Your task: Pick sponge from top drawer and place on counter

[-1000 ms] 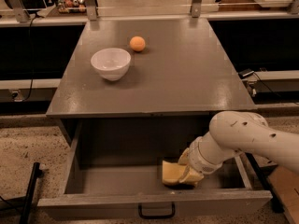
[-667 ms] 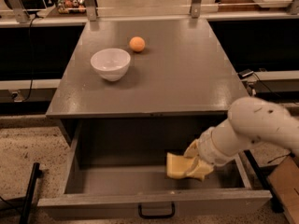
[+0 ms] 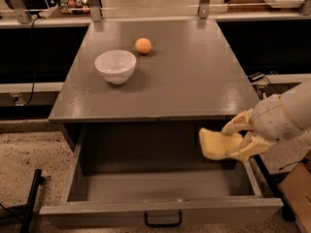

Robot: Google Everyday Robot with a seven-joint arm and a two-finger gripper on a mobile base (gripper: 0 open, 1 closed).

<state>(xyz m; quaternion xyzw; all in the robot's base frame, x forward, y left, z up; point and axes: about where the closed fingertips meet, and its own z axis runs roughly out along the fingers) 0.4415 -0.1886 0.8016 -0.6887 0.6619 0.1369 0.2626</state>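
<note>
The pale yellow sponge (image 3: 214,143) hangs in my gripper (image 3: 236,141), lifted above the right side of the open top drawer (image 3: 146,186), just below the counter's front edge. The gripper is shut on the sponge's right end, and the white arm comes in from the right. The drawer is pulled fully out, its floor bare, with the black bar handle (image 3: 163,221) on its front panel. The grey counter (image 3: 194,76) lies above and behind.
A white bowl (image 3: 115,66) and a small orange ball (image 3: 143,45) stand on the counter's back left part. A dark bar leans at the lower left on the speckled floor. Cables and a cardboard box sit to the right of the cabinet.
The gripper has risen with the sponge from the drawer floor to near counter height and shifted slightly right.
</note>
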